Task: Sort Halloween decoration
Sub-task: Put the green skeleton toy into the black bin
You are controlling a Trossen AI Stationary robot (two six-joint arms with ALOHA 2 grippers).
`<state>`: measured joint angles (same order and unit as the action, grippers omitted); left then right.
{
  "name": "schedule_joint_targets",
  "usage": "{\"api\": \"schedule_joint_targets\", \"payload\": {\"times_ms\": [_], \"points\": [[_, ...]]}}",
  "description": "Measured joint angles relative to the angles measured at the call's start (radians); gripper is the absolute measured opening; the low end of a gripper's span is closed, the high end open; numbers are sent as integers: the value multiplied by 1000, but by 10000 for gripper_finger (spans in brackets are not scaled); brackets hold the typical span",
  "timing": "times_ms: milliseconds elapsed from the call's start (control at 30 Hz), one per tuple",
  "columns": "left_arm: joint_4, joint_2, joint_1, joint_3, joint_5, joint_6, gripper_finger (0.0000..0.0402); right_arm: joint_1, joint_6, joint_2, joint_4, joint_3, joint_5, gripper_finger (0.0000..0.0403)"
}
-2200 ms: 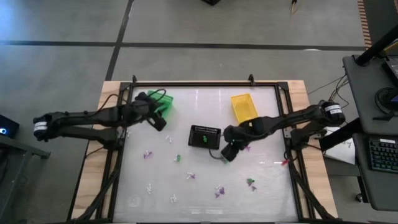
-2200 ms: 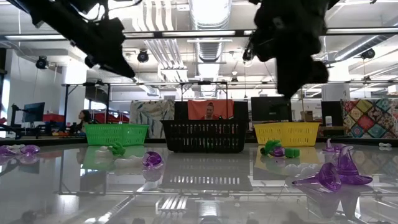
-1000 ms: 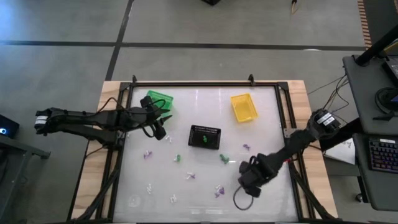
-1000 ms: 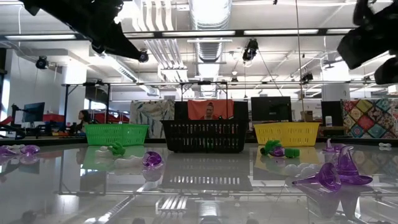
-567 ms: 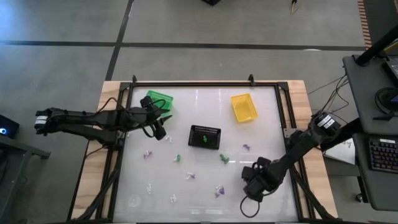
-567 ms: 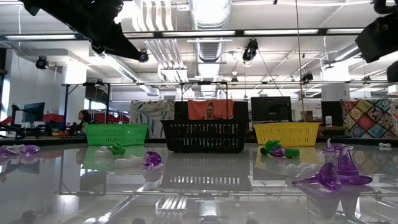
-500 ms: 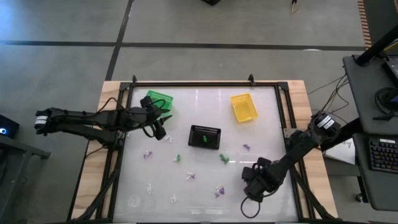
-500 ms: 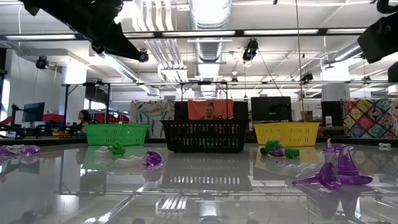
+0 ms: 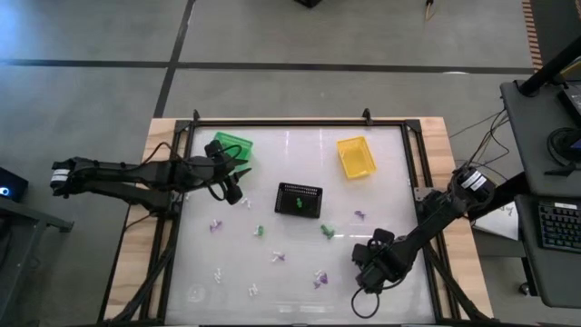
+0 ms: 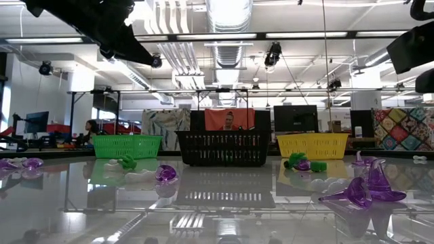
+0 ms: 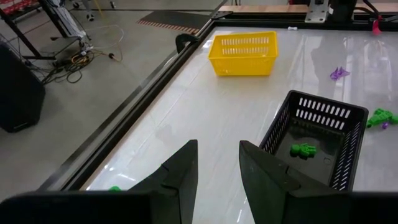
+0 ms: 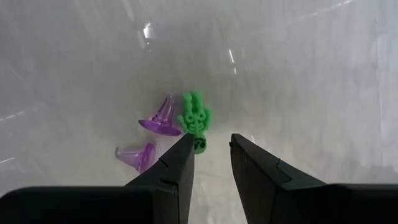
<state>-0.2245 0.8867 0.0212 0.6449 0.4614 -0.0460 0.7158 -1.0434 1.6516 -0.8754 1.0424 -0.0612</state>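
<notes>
Since two seconds ago the right gripper (image 9: pixel 363 272) has moved from beside the black basket (image 9: pixel 299 200) to the table's near right area, jaws parted, nothing held, above a green figure (image 12: pixel 195 119) and two purple witch hats (image 12: pixel 160 119). The left gripper (image 9: pixel 234 189), also parted and empty, has shifted slightly beside the green basket (image 9: pixel 230 145). Tiny green, purple and white trinkets (image 9: pixel 259 232) lie scattered on the table.
</notes>
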Motion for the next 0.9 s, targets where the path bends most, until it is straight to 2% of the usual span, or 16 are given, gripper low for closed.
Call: {"api": "schedule_joint_targets", "payload": {"times_ms": [367,500,900], "points": [[0,0,0,0,0,0,100,1,4,-2,68,-34,-23,98],[0,0,0,0,0,0,100,-2,-64,2,56,-54,-71,96],[0,0,0,0,0,-5,100,-1,-49,-8,58,-66,-73,58]]}}
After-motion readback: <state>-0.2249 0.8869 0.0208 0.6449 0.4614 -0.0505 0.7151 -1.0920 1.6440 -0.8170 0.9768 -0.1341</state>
